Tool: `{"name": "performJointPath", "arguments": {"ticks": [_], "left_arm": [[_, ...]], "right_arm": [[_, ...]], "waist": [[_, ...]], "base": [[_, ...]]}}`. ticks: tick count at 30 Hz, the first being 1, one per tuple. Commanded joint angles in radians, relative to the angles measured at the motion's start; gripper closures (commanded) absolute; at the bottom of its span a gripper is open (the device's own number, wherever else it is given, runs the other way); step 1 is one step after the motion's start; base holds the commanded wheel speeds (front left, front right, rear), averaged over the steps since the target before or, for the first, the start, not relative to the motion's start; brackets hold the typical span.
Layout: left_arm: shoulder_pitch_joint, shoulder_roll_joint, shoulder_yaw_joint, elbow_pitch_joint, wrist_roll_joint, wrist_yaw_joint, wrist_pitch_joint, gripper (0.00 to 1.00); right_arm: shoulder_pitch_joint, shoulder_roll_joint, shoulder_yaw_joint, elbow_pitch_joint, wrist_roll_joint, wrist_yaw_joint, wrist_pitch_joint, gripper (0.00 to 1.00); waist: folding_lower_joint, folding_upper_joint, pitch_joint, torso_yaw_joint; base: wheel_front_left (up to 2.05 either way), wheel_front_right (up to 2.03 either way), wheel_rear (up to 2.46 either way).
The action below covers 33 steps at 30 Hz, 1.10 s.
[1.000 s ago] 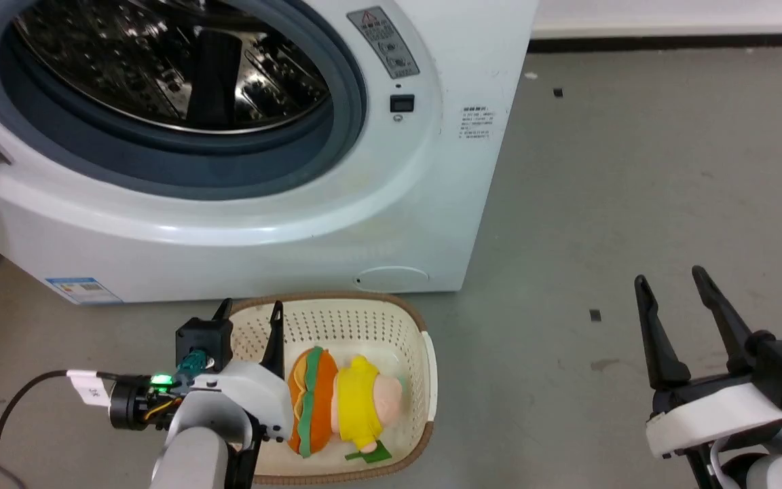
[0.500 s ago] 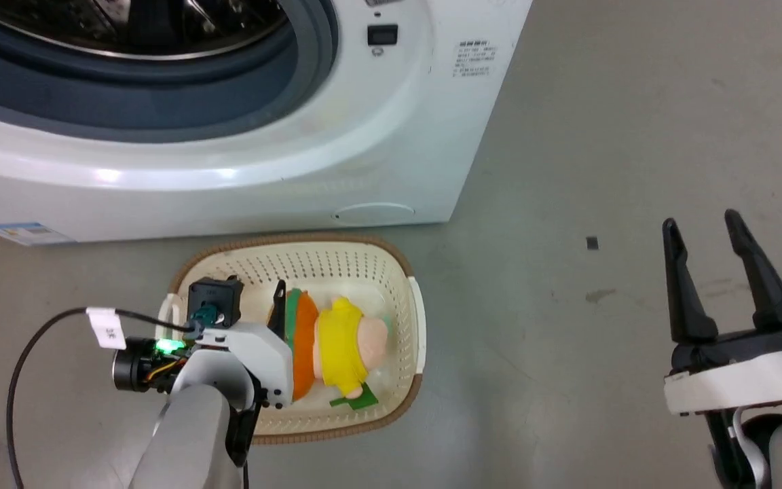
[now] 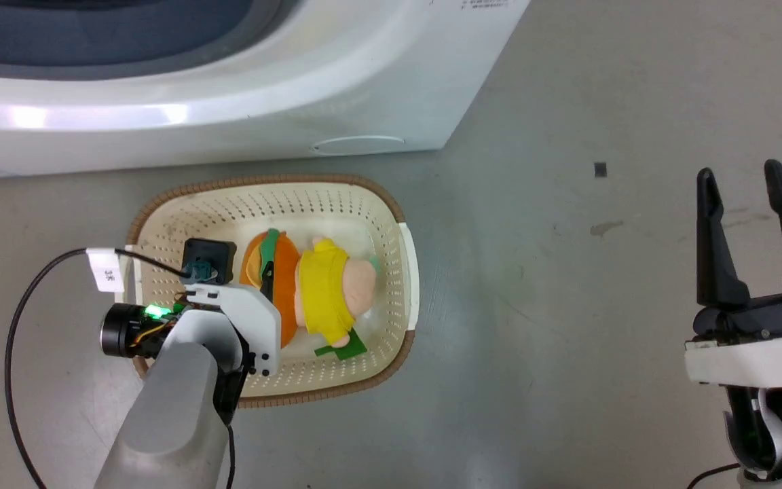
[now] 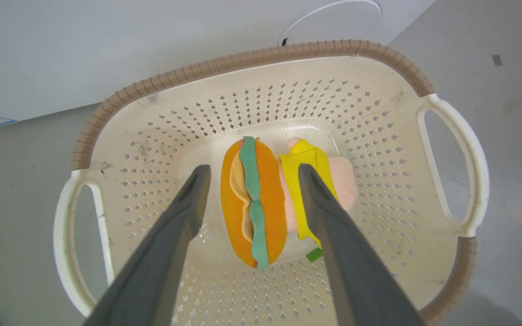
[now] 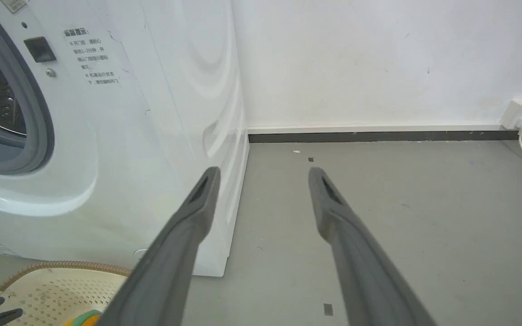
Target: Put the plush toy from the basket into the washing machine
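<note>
reaching for the pick-up is, by judgement, the step in hand. the left gripper [image 4: 253, 168] hangs over the basket [image 4: 243, 58] with its two dark fingers spread wide and empty. one finger is on the outer side of the orange bun end of the plush toy [image 4: 265, 213], the other over its yellow layer. contact with the fabric cannot be confirmed. the right gripper [image 3: 738, 170] stands well apart from the basket, over bare floor [image 3: 554, 326], its jaws likewise parted and holding nothing.

location: the plush toy lies on its side in the middle of the basket bottom, not lifted. the washing machine [image 3: 241, 115] stands just beyond the basket's far rim, and the right wrist view shows its grey-ringed port higher than the basket.

next move, as judged: settle the fingers lower, close them across the orange layers, raise the toy clear of the basket wall, then carry it up to the port. the stuffing will give, so the close must run well in. a pinch on the thin green frill alone could slip.

materials: the toy is soft, rounded and layered in orange, green, yellow and pale pink, with a flat green tag [image 3: 341, 348] at its near end. the basket is cream plastic, perforated, a rounded rectangle with a ribbed brown rim and white handle loops [image 4: 474, 172]. the machine front is smooth, glossy white.
</note>
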<state>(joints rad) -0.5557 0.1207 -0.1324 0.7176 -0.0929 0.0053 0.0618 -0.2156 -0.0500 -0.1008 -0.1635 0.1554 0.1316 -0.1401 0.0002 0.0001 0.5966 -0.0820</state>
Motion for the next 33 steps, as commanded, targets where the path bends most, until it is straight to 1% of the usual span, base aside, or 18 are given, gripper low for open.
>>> {"name": "performJointPath", "arguments": {"ticks": [1, 5, 14, 33], "left_arm": [[-0.037, 0.012, -0.010, 0.032, -0.010, -0.008, 0.016, 0.00], [-0.076, 0.020, -0.020, 0.074, -0.019, -0.014, 0.047, 0.00], [-0.165, 0.034, -0.037, 0.166, -0.049, -0.021, 0.082, 0.00], [-0.326, 0.057, -0.091, 0.351, -0.090, 0.003, 0.073, 0.00]], "right_arm": [[-0.027, 0.000, -0.007, -0.013, 0.011, -0.001, -0.012, 0.00], [-0.041, 0.000, -0.010, -0.025, 0.019, -0.001, -0.021, 0.00], [-0.069, 0.000, -0.023, -0.054, 0.035, -0.001, -0.039, 0.00], [-0.127, 0.000, -0.038, -0.107, 0.060, -0.001, -0.077, 0.00]], "waist": [[-0.0002, -0.0001, 0.037, -0.006], [-0.0002, -0.0001, 0.081, -0.012], [-0.0002, -0.0001, 0.174, -0.020], [-0.0002, -0.0001, 0.338, -0.031]], "base": [[0.00, 0.00, 0.00], [0.00, 0.00, 0.00], [0.00, 0.00, 0.00], [0.00, 0.00, 0.00]]}}
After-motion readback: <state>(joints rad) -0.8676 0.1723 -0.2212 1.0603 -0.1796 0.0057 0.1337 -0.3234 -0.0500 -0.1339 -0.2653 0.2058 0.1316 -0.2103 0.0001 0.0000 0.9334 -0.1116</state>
